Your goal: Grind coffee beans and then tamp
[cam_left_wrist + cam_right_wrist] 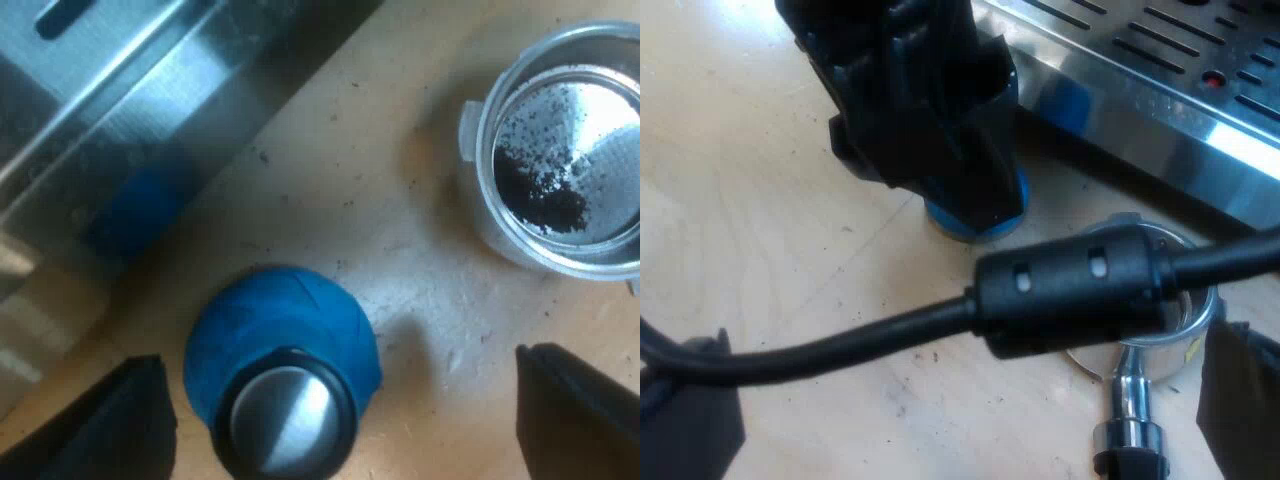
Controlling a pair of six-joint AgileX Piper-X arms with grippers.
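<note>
First up, the left gripper [338, 362]: its two black fingers [100, 425] are spread wide with nothing held, and it hangs right over the blue tamper [275, 335]. The tamper stands upright on the wooden table [400, 230], its round metal top, ringed in black, facing up at the camera. It sits between the fingers, nearer one of them, and a sliver of table shows between that finger and the blue body, so I see no contact. Just beside the tamper runs the steel front of the espresso machine [130, 120], with a blue reflection in the metal. On the tamper's other side, apart from it, lies the holder [560, 150], basket mouth up. A small dark heap of coffee grounds [535, 195] sits against one wall, and bare metal shows across most of the bottom.

Over to the right gripper [965, 350]: jaws parted wide here too, nothing between the fingers, hovering above the table near the holder. From here the holder's metal neck runs out of the basket into the start of its dark handle [1130, 462]. Beyond it the left gripper is down over the tamper, whose blue base peeks out beneath it, close to the machine's slotted drip tray [1160, 50].
</note>
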